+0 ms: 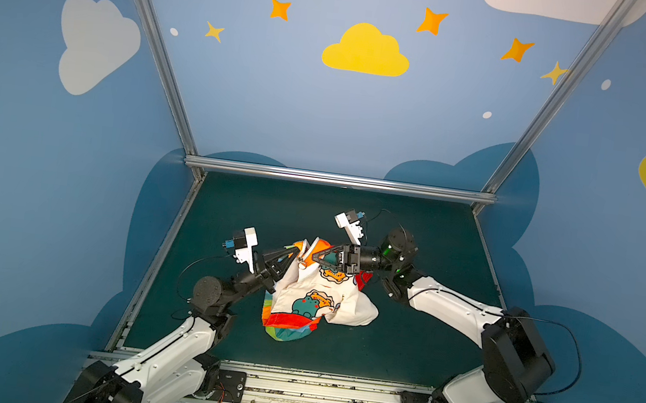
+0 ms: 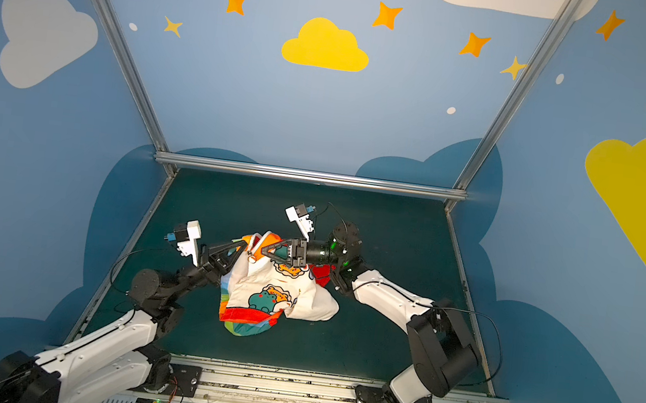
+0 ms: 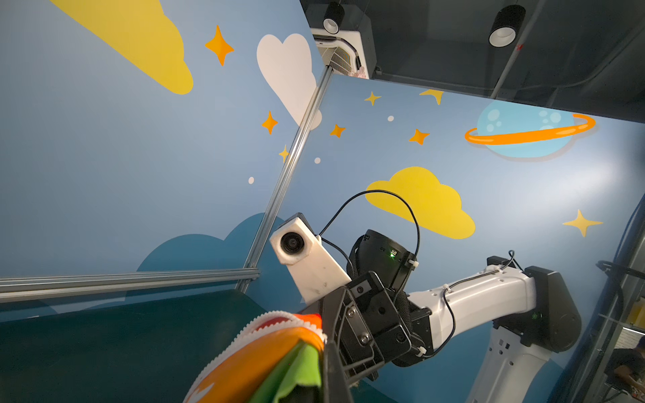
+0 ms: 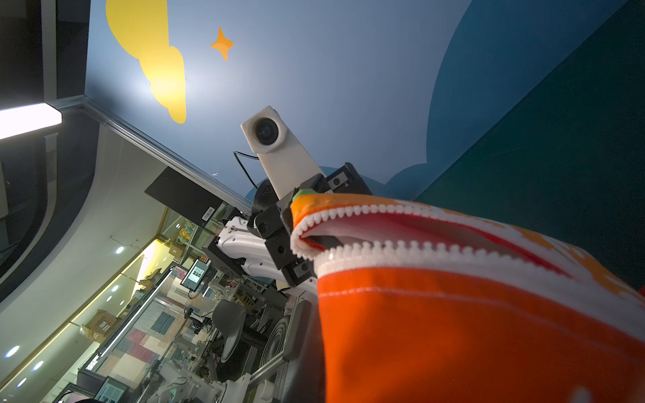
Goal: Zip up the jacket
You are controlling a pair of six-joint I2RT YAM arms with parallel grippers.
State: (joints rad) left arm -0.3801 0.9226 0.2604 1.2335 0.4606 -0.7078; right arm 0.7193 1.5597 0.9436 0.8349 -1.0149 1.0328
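Orange panel (image 4: 453, 331): filled the right wrist view closest to the lens. It was part of the jacket (image 1: 314, 293), which lay crumpled mid-way across the green mat (image 1: 400, 346), cartoon lining upward, its top edge raised off the surface.
Zipper teeth (image 4: 384, 209): ran in two white rows that gaped apart, so the zipping looked barely begun.
Left gripper (image 1: 295, 252): had its fingers clamped tight on the orange edge beside the teeth, likely to anchor that side and keep it taut.
Right gripper (image 1: 315, 257): faced the left one almost tip to tip, its fingers closed on the jacket's opposite edge. Whether they pinched zipper tape or only cloth was hard to make out.
Ring pull (image 1: 302, 265): dangled between the two grippers, just below their tips.
Hold: stretched the opening between two grips, probably to line the rows up for the slider.
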